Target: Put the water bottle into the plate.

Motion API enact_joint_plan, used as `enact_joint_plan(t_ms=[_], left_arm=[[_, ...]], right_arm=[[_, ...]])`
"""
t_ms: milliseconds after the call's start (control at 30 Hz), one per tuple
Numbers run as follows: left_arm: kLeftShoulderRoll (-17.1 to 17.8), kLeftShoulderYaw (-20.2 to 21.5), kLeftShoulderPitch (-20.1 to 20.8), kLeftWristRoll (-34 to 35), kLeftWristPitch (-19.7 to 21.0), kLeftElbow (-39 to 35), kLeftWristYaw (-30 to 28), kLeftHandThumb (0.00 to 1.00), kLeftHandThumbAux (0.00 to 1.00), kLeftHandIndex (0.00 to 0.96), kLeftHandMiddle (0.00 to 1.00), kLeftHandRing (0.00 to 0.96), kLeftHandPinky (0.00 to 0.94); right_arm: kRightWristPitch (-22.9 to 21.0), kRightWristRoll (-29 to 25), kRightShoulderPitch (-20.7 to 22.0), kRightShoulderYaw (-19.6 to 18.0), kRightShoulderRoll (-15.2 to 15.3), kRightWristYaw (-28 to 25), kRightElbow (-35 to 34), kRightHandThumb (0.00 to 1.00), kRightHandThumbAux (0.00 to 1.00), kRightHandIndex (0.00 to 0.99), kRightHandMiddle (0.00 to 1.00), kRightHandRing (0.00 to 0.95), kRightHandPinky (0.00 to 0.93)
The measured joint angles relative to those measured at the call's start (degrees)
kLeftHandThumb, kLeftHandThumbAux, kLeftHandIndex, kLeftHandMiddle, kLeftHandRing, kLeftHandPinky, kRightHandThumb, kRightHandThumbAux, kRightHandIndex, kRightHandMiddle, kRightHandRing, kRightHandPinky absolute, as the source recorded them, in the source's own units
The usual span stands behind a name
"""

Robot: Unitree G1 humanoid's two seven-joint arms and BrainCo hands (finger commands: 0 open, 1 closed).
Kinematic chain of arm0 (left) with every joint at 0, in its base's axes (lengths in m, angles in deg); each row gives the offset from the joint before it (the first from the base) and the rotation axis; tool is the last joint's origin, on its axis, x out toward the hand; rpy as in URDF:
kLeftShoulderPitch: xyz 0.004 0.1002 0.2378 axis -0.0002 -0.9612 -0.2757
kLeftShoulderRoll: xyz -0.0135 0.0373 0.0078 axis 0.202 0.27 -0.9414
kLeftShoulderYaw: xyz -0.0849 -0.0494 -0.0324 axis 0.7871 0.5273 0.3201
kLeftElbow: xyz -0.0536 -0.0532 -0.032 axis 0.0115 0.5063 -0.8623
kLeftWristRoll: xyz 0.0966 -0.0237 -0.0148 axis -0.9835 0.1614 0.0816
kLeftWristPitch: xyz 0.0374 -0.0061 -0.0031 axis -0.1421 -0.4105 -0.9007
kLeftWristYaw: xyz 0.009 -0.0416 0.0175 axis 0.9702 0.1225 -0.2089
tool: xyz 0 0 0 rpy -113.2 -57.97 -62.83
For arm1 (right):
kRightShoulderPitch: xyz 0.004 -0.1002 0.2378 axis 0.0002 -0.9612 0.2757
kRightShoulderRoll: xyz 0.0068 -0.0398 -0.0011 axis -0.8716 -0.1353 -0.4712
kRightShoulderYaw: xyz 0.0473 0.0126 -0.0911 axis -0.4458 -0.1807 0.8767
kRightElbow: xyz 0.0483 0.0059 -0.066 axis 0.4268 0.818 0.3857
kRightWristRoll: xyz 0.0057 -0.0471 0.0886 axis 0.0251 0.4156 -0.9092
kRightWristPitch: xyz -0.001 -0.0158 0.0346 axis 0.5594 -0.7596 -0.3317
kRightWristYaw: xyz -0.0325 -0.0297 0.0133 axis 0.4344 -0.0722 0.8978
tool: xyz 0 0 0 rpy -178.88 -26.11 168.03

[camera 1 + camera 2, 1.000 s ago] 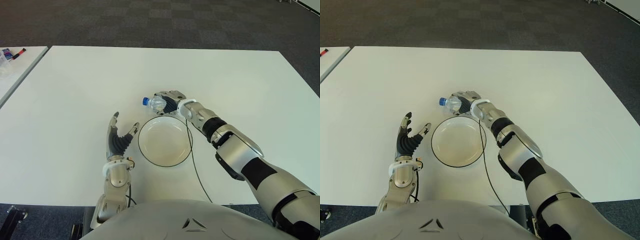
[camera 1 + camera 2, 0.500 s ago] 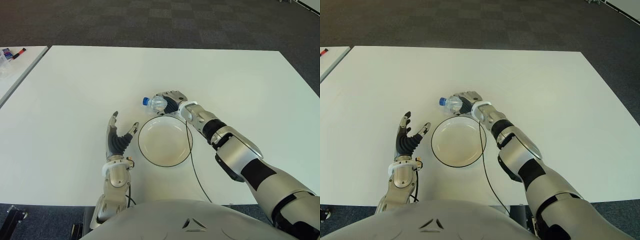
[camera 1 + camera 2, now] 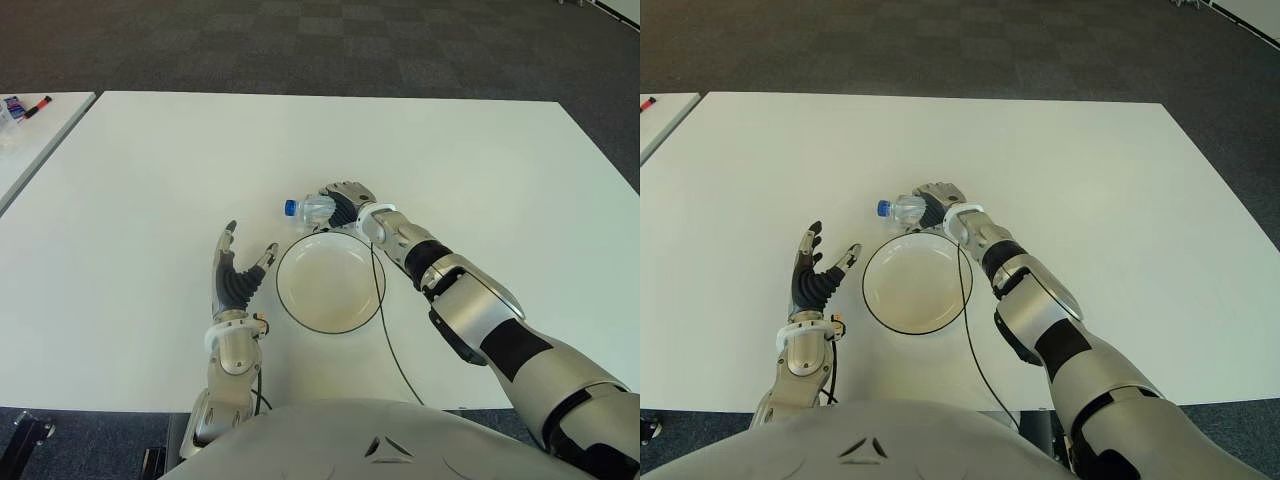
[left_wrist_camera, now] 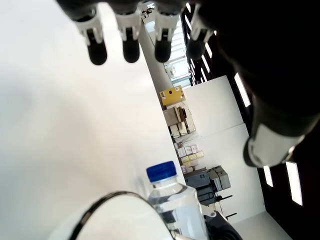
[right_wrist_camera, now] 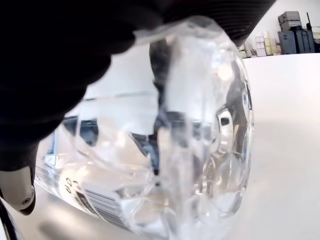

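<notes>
White table [image 3: 480, 160], bottle gripped at plate's far rim, not in yet.
Your right hand [image 3: 345, 203] is wrapped round the water bottle [image 3: 312, 208], held sideways w/ blue cap toward robot's left, just beyond the plate [image 3: 331, 284], prob. so it can lie flat inside. Left hand [image 3: 236, 277] sits fingers spread, empty, left of plate. Black cable [image 3: 385, 320] crosses plate's right edge; nothing else blocks.

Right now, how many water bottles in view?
1. The water bottle is gripped in the right hand, just beyond the plate rim. None visible elsewhere.
</notes>
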Motion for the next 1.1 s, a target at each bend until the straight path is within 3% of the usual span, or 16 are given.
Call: enact_joint_plan(t_ms=[133, 233, 367, 600, 1100], left_arm=[[0.0, 0.0, 0.0, 0.1, -0.4, 0.0, 0.0, 0.234, 0.602, 0.071, 0.085, 0.086, 0.118], [0.0, 0.0, 0.0, 0.2, -0.7, 0.0, 0.1, 0.239, 0.604, 0.074, 0.087, 0.084, 0.111], [0.0, 0.0, 0.0, 0.4, -1.4, 0.0, 0.3, 0.241, 0.604, 0.075, 0.088, 0.082, 0.108], [0.0, 0.0, 0.0, 0.5, -2.0, 0.0, 0.3, 0.243, 0.596, 0.076, 0.091, 0.083, 0.112], [0.0, 0.1, -0.1, 1.2, -2.9, 0.1, 0.3, 0.251, 0.603, 0.080, 0.097, 0.091, 0.122]], right_arm=[[0.0, 0.1, 0.0, -0.1, 0.0, 0.0, 0.0, 0.532, 0.568, 0.379, 0.436, 0.441, 0.470], [0.0, 0.2, 0.0, -0.1, 0.0, 0.0, 0.0, 0.647, 0.662, 0.409, 0.430, 0.430, 0.453], [0.0, 0.2, 0.0, -0.1, 0.0, 0.2, -0.1, 0.694, 0.697, 0.423, 0.414, 0.409, 0.420], [0.0, 0.3, -0.2, -0.1, 0.0, 0.7, -0.2, 0.711, 0.705, 0.430, 0.392, 0.375, 0.375], [0.9, 0.4, -0.5, 0.0, 0.3, 1.2, -0.2, 0.714, 0.709, 0.430, 0.439, 0.448, 0.459]])
